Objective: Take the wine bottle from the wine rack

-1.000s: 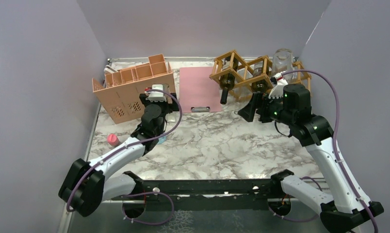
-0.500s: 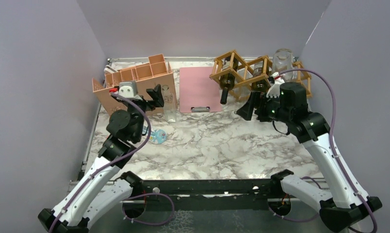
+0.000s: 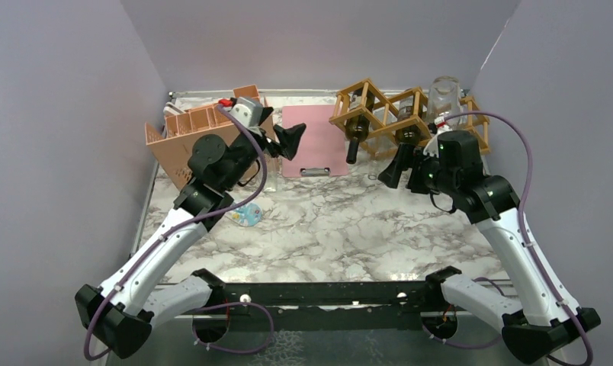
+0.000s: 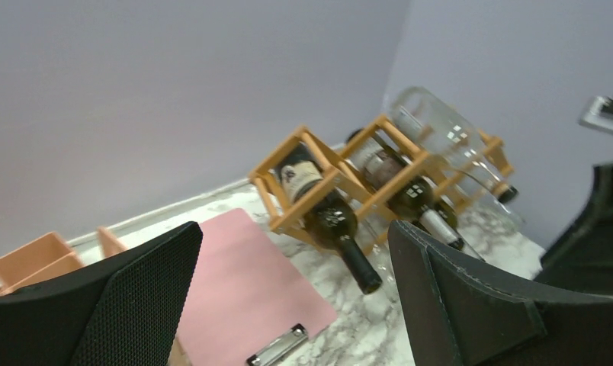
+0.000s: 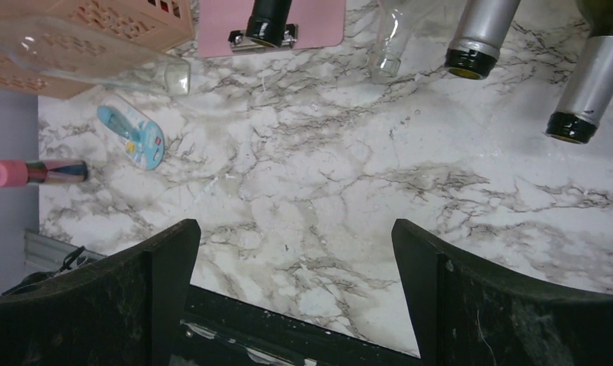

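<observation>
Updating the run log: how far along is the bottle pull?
Done: a clear bottle stands on the table by the salmon box; whether it came off the wine rack is unclear. In hand: nothing; left pincer, aimed at the rack, and right pincer, just in front of it, are open and empty. Left: dark bottles sit in its cells; one needs gripping and drawing out.

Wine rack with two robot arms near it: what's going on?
The job is to take a wine bottle out of the wooden wine rack; nothing is grabbed yet. The right gripper is open, just in front of the bottle necks. The left gripper is open too, raised over the pink clipboard and facing the rack.
</observation>
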